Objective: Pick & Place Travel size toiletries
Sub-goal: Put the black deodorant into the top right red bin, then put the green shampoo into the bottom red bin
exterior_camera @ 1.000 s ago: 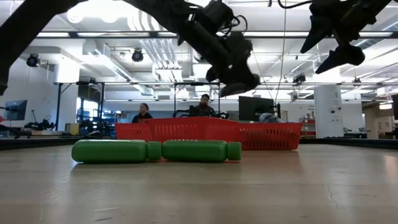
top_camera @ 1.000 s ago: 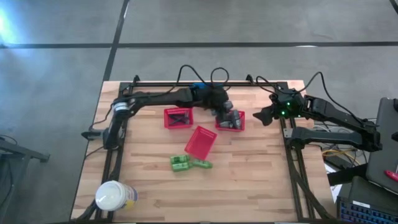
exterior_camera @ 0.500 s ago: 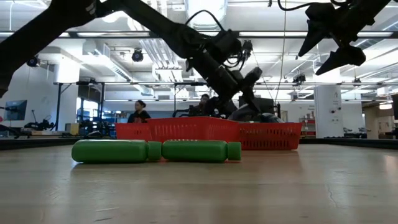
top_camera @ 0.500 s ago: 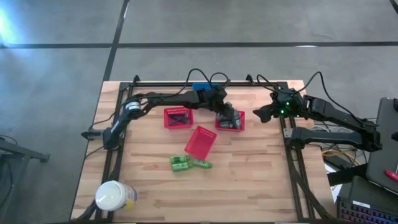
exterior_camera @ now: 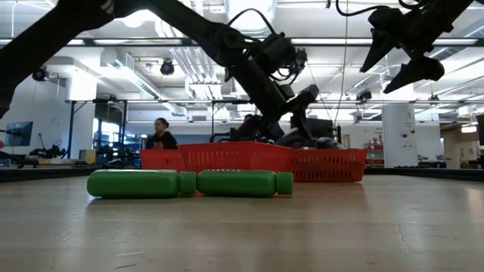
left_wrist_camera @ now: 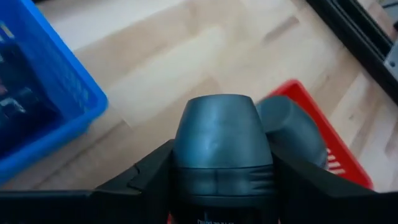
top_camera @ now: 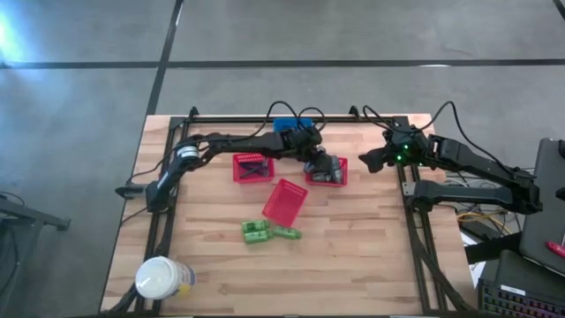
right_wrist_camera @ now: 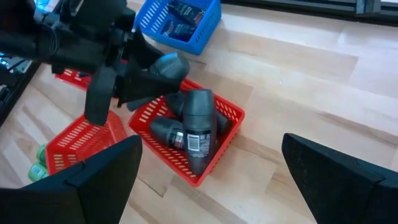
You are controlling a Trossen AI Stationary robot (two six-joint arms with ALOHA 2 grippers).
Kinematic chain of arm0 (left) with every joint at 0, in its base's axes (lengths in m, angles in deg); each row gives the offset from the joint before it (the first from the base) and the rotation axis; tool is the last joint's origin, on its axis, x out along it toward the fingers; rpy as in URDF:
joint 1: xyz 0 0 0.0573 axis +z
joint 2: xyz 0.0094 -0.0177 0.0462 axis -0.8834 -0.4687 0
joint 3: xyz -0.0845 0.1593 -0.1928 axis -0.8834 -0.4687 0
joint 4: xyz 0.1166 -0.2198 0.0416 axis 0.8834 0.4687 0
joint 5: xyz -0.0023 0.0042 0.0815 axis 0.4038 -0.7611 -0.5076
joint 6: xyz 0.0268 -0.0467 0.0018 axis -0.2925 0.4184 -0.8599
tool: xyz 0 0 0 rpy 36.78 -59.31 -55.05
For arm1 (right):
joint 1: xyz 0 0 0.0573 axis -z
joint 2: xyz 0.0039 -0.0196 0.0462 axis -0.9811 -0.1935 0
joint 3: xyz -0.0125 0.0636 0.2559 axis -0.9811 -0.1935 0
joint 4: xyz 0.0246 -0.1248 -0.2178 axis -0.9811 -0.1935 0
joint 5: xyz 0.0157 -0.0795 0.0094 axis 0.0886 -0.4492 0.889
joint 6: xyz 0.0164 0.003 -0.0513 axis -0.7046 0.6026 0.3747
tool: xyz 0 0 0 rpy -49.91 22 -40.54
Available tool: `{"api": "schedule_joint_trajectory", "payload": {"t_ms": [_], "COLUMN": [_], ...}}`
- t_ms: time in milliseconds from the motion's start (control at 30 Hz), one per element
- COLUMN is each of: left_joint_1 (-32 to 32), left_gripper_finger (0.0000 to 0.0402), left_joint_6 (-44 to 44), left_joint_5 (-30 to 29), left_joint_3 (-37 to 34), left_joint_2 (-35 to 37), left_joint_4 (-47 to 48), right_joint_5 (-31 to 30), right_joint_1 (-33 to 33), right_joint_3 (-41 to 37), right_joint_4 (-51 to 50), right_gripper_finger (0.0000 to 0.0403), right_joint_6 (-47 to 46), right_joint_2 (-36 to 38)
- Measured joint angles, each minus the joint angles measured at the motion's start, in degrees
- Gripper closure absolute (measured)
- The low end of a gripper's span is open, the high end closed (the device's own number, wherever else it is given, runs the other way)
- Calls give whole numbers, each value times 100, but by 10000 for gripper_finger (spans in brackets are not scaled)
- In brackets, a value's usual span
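Wooden table (top_camera: 353,265) carries three red baskets and a blue one. Left arm reaches across it; left gripper (top_camera: 316,162) hangs over the red basket (top_camera: 327,174) at the table's far side, its fingers clamped on a grey bottle (left_wrist_camera: 222,146), cap pointing away from the wrist. Directly below the gripper, three more grey bottles (right_wrist_camera: 198,124) lie piled in that basket, one on top of the others. Blue basket (left_wrist_camera: 37,112) with dark packets sits just beside the gripper; a second red basket (top_camera: 252,167) holds thin black sticks farther back along the arm. Angled red basket (top_camera: 284,201) and two green pieces (top_camera: 267,232) lie well apart from the gripper, nearer the table's front. Step in hand looks like placing the fourth bottle. Next move calls for lowering a little, then parting the fingers so the bottle settles inside the rim rather than rolling off the pile. Right gripper (top_camera: 371,162) waits raised past the basket's other side, fingers spread and empty.
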Motion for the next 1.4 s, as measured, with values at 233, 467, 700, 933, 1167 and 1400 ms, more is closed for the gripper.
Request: {"api": "schedule_joint_trajectory", "payload": {"t_ms": [233,467,700,933,1167,1400], "left_joint_1": [-69,-107,-288,-1160,-1975,-2534], "left_gripper_finger": [159,156,157,157,156,156], "left_joint_6": [19,-242,-1765,-4219,-4263,-3233], "left_joint_5": [129,449,1812,1136,594,726], "left_joint_3": [-1,1,5,-41,-1135,-3120], "left_joint_2": [-1,72,827,1611,1909,2784], "left_joint_4": [-13,107,625,3718,4713,2999], "right_joint_5": [-55,238,1058,1643,1451,1094], "right_joint_1": [0,-2,-35,-673,-1776,-2710], "right_joint_3": [0,0,0,0,0,0], "right_joint_4": [4,4,-2,9,341,401], "right_gripper_finger": [19,19,19,19,19,19], "right_joint_6": [0,42,413,924,1105,632], "right_joint_2": [5,-25,-40,-519,-1517,-1913]}}
